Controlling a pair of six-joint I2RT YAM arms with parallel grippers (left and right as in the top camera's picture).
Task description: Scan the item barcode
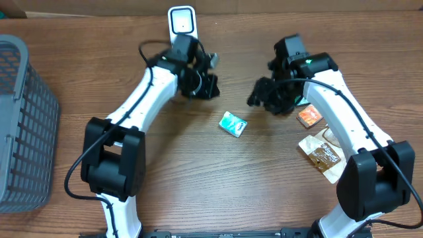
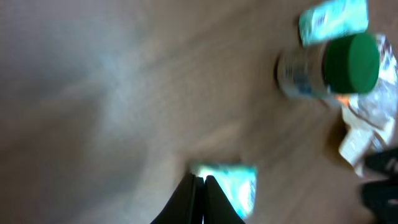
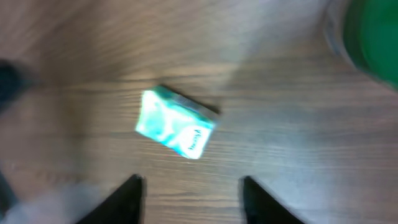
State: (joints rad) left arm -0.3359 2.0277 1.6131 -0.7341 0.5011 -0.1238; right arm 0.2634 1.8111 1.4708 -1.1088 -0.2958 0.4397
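Observation:
A small teal packet (image 1: 232, 123) lies flat on the wooden table between my two arms. In the left wrist view the teal packet (image 2: 235, 185) is just past my left gripper (image 2: 200, 179), whose fingers are pressed together with nothing in them. From overhead the left gripper (image 1: 210, 86) hangs up and to the left of the packet. My right gripper (image 1: 259, 98) is up and to its right. In the right wrist view the packet (image 3: 176, 130) lies ahead of the right gripper (image 3: 193, 180), which is open with bare table between its fingers. A white scanner (image 1: 181, 21) stands at the back.
A grey mesh basket (image 1: 23, 125) fills the left edge. An orange packet (image 1: 308, 117) and a brown packet (image 1: 324, 155) lie under the right arm. The left wrist view shows a green-capped bottle (image 2: 339, 65), another teal packet (image 2: 333, 18) and crinkled clear wrapping (image 2: 367, 127).

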